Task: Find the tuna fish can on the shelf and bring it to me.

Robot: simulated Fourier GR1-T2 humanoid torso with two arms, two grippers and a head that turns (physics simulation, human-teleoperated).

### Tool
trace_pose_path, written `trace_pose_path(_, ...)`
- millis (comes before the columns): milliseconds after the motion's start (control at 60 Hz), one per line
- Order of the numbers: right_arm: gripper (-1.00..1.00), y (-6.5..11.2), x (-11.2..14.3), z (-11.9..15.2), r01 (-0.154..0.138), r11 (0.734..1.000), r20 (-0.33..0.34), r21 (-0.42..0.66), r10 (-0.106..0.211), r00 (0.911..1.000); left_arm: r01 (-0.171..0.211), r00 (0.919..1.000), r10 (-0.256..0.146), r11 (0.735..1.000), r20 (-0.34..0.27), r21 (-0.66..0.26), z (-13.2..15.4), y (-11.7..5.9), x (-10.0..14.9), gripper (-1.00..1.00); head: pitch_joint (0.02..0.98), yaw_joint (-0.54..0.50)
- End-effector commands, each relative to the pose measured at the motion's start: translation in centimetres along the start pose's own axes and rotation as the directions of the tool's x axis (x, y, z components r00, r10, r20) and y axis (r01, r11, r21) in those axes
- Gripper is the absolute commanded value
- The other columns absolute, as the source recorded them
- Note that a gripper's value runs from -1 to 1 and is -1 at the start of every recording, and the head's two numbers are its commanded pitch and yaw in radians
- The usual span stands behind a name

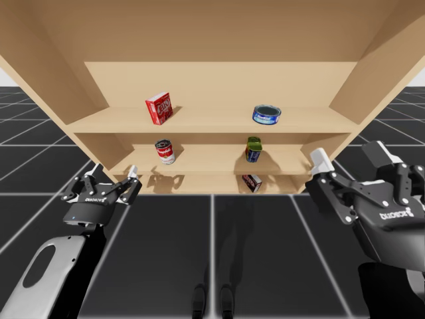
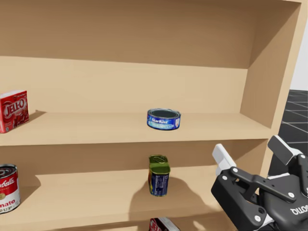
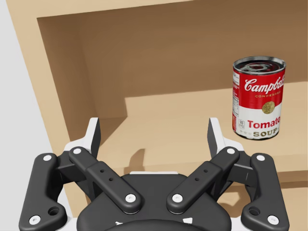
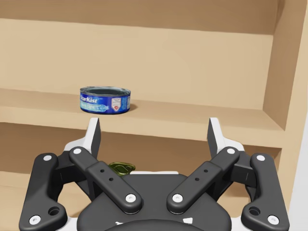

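Target located: the low, flat blue round tin can (image 1: 266, 114) stands upright on the upper board of the pale wooden shelf unit (image 1: 212, 121), in its right half. It is well apart from the red cardboard box (image 1: 159, 107) at the left of the same board. Nothing touches the can and the board is bare around it, so the front approach is free.

Our right gripper (image 1: 348, 159) is raised before the shelf's right end, below the can's board and short of it. Its jaws are wide apart with nothing between them. In the right wrist view the can lies ahead of the gripper, nearer one finger than the other. We judge that a lift and a sideways correction are needed before going in. The wide spread looks ample for the can's width, which suits a grasp from the sides.

Our left gripper (image 1: 114, 176) sits low at the shelf's left end, jaws likewise apart and empty. It faces the red-and-white cylindrical soup can (image 3: 258, 97) on the middle board, which is not our object.

Below the target, a green-topped blue tin (image 1: 254, 149) seems to lean a little. A small dark red box (image 1: 252, 183) lies on the lowest board.

Judgement: search done; reach, grasp and hand-over remain. Risk — the low can may slide back if one finger touches first.
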Motion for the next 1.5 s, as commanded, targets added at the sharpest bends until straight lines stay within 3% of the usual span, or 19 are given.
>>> trace_pose_path(17,-1.0,1.2,3.3,-0.7,-0.011,0.999,0.025,0.043,0.01,0.9996,-0.002,1.0,0.002,1.0,0.0,-0.002,0.0,0.0,0.0,-1.0,0.313,-0.22)
trace_pose_path(200,-1.0,2.7,4.3,-2.6,-0.006,0.994,0.006,0.106,0.005,1.0,-0.004,1.0,0.004,1.0,0.0,-0.001,0.0,0.0,0.1,-1.0,0.317,-0.23)
trace_pose_path(367,-1.0,3.2,4.7,-4.8,0.084,0.983,-0.055,0.162,-0.076,0.9956,-0.004,1.0,0.004,1.0,0.001,0.0,0.0,0.1,0.1,-1.0,0.314,-0.22)
trace_pose_path(483,-1.0,3.4,4.8,-6.4,0.119,0.977,-0.096,0.178,-0.103,0.99,-0.005,1.0,0.005,1.0,0.001,0.0,0.0,0.1,0.1,-1.0,0.316,-0.22)
trace_pose_path(650,-1.0,3.6,4.6,-8.3,0.143,0.973,-0.161,0.183,-0.114,0.9804,-0.007,1.0,0.007,1.0,0.003,0.001,0.1,0.3,0.2,-1.0,0.32,-0.21)
trace_pose_path(817,-1.0,4.0,4.2,-10.0,0.113,0.979,-0.217,0.169,-0.075,0.9732,-0.009,1.0,0.009,1.0,0.004,0.0,0.1,0.3,0.3,-1.0,0.321,-0.21)
trace_pose_path(1167,-1.0,5.0,2.5,-11.8,0.103,0.976,-0.352,0.19,-0.03,0.9355,-0.012,0.9999,0.012,1.0,0.006,-0.001,0.2,0.5,0.5,-1.0,0.321,-0.2)
trace_pose_path(1267,-1.0,5.0,1.9,-12.0,0.082,0.981,-0.377,0.174,-0.011,0.9261,-0.012,0.9999,0.012,1.0,0.006,-0.002,0.3,0.5,0.5,-1.0,0.322,-0.2)
trace_pose_path(1317,-1.0,5.0,1.5,-12.1,0.081,0.983,-0.397,0.167,-0.008,0.9179,-0.013,0.9999,0.013,1.0,0.006,-0.003,0.3,0.5,0.5,-1.0,0.322,-0.2)
trace_pose_path(1367,-1.0,4.9,1.2,-12.1,0.072,0.985,-0.401,0.159,-0.003,0.916,-0.013,0.9999,0.013,1.0,0.005,-0.004,0.3,0.5,0.5,-1.0,0.321,-0.2)
trace_pose_path(1383,-1.0,4.8,1.0,-12.2,0.075,0.985,-0.413,0.153,-0.005,0.9108,-0.012,0.9999,0.012,1.0,0.005,-0.004,0.3,0.5,0.5,-1.0,0.321,-0.2)
trace_pose_path(1500,-1.0,4.5,0.2,-12.6,0.068,0.988,-0.436,0.139,-0.001,0.9001,-0.012,0.9999,0.012,1.0,0.004,-0.005,0.3,0.5,0.5,-1.0,0.322,-0.2)
